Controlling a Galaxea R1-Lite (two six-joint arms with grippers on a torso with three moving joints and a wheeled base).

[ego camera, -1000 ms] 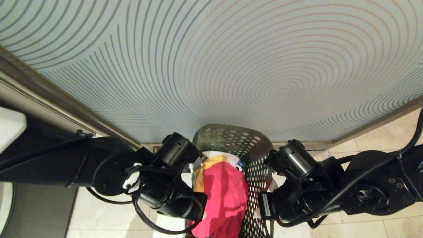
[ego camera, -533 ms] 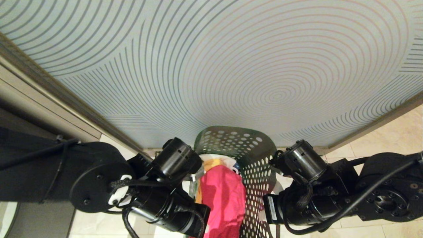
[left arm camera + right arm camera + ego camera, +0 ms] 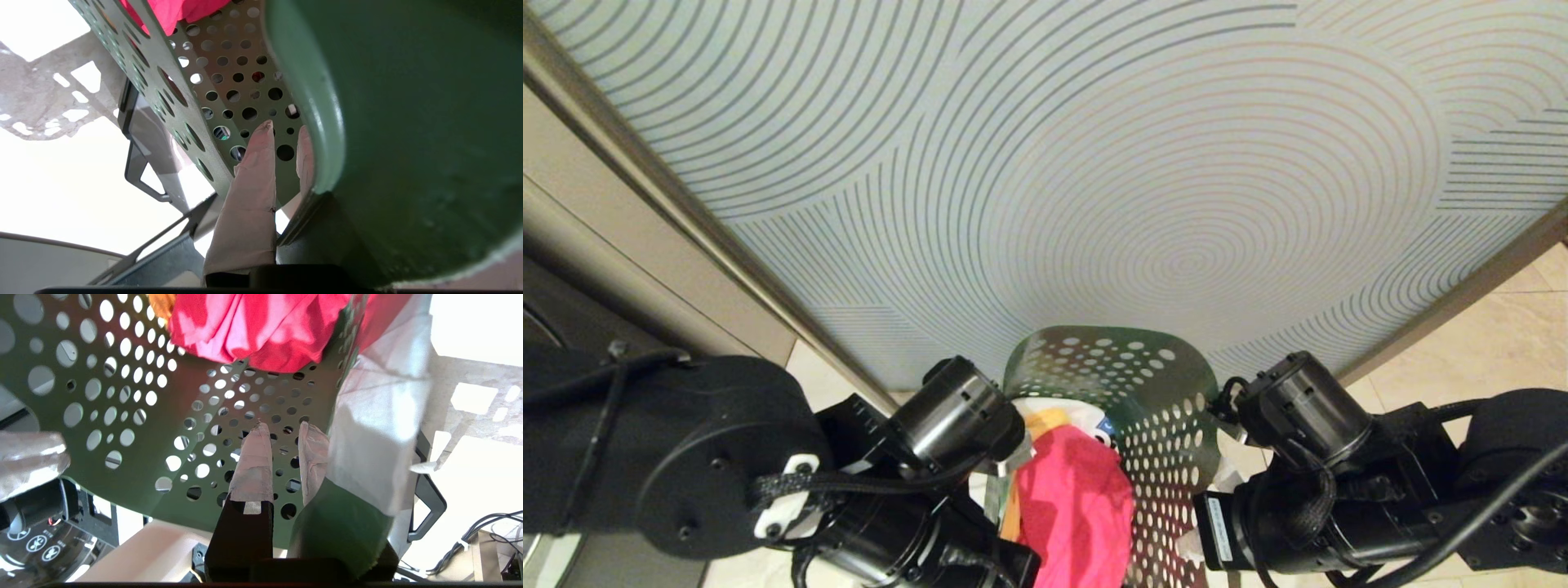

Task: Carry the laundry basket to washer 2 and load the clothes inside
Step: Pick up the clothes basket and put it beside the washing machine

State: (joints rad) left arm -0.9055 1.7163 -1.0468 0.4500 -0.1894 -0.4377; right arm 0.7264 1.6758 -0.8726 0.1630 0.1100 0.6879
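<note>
The head camera's view has tilted up across the last second: the patterned panel with its concentric lines now fills more of the picture, its bullseye lower and further left, and the metal frame at left runs steeper. The white block once at the left edge is gone from view. The left arm looms larger and lower; the right arm sits lower and further right. The laundry basket and the clothes show slightly lower.
</note>
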